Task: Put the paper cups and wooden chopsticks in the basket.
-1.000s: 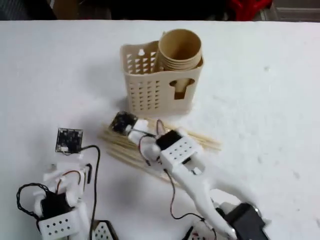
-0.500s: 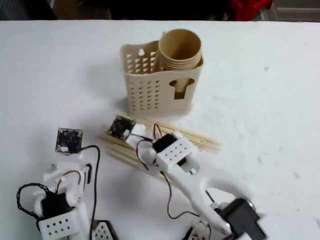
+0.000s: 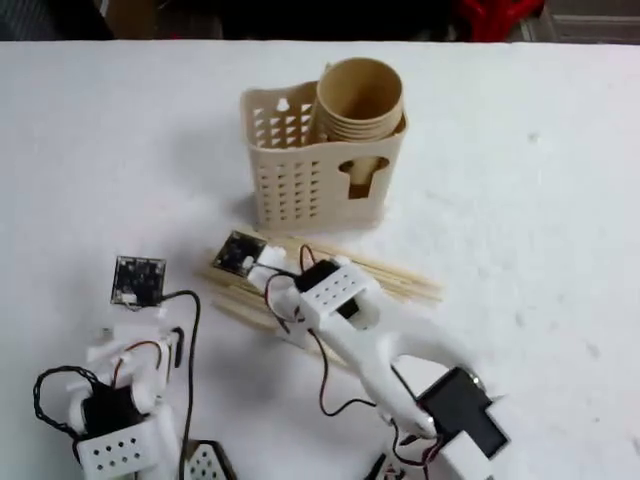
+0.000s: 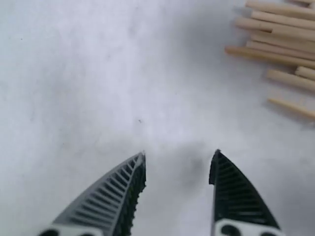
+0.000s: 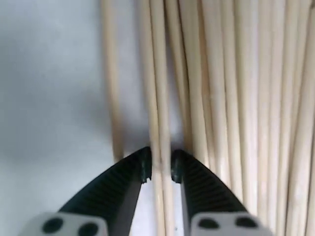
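Observation:
Several wooden chopsticks (image 3: 405, 281) lie in a loose pile on the white table in front of the basket (image 3: 300, 185). A stack of paper cups (image 3: 360, 96) stands inside the basket's right half. My right arm (image 3: 335, 296) is low over the pile's left part. In the right wrist view my right gripper (image 5: 160, 164) is pinched on one or two chopsticks (image 5: 158, 98) at the edge of the bundle. My left gripper (image 4: 179, 155) hangs open over bare table, with chopstick ends (image 4: 275, 51) some way beyond its fingertips.
The left arm (image 3: 120, 415) sits at the near left corner, its cable looping beside it. White table stretches wide to the right of the basket and behind it. A dark strip runs along the table's far edge.
My right arm has slid a little to the left along the chopstick pile and its rear part has swung left. The left arm, basket and cups have not moved.

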`<action>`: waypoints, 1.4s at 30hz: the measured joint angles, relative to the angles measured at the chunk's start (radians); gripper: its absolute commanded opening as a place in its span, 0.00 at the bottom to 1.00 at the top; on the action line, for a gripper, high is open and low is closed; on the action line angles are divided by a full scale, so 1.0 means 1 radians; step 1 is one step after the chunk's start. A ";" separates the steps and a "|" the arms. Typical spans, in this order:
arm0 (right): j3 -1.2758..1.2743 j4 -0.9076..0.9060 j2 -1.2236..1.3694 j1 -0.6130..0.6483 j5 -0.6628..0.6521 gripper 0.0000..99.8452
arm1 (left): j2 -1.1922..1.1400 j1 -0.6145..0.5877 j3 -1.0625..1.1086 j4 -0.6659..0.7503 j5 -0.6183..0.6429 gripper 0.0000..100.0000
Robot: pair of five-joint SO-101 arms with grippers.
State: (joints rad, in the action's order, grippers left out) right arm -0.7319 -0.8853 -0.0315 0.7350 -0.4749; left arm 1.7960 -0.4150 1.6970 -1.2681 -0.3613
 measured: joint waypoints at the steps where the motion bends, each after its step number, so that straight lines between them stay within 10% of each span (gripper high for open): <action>1: 0.002 0.002 0.002 -0.002 0.000 0.02 | 0.000 0.000 0.000 0.000 0.000 0.22; 32: 0.041 -0.060 -0.589 0.000 0.140 0.02 | 0.000 0.000 0.000 0.000 0.000 0.22; 42: 0.376 0.230 -0.608 0.000 0.143 0.02 | 0.000 0.000 0.000 0.000 0.000 0.22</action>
State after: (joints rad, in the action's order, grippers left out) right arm -0.3560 -0.6552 -0.6391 0.7350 -0.3322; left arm 1.7960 -0.4150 1.6970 -1.2681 -0.3613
